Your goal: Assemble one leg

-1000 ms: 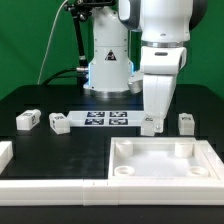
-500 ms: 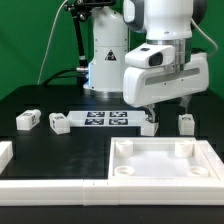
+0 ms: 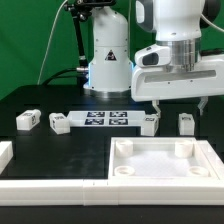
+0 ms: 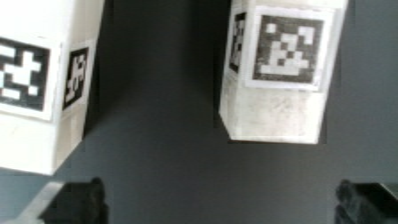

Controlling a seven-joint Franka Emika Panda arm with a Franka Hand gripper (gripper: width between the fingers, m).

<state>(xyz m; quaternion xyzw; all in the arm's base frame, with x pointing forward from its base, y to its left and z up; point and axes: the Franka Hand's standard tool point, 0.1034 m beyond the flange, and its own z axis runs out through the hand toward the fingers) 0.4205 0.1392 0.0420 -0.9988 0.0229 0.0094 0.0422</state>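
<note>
Four small white tagged legs stand on the black table in the exterior view: two at its left point(image 3: 27, 120) point(image 3: 58, 123), one in the middle point(image 3: 150, 122) and one at its right point(image 3: 185, 121). My gripper point(image 3: 178, 108) hangs open and empty just above and between the middle and right legs. In the wrist view the gripper point(image 4: 219, 203) has its dark fingertips point(image 4: 71, 201) far apart with nothing between them. Below it one tagged leg point(image 4: 281, 72) and a second tagged white block point(image 4: 43, 85) show on the table.
The large white square panel point(image 3: 160, 172) with corner sockets lies at the front. The marker board point(image 3: 105, 118) lies between the legs. A white part point(image 3: 4, 153) sits at the exterior view's front left. The robot base point(image 3: 108, 60) stands behind.
My gripper has lifted off the middle leg, turned about its vertical axis and shifted toward the exterior view's right. The leg stays on the table.
</note>
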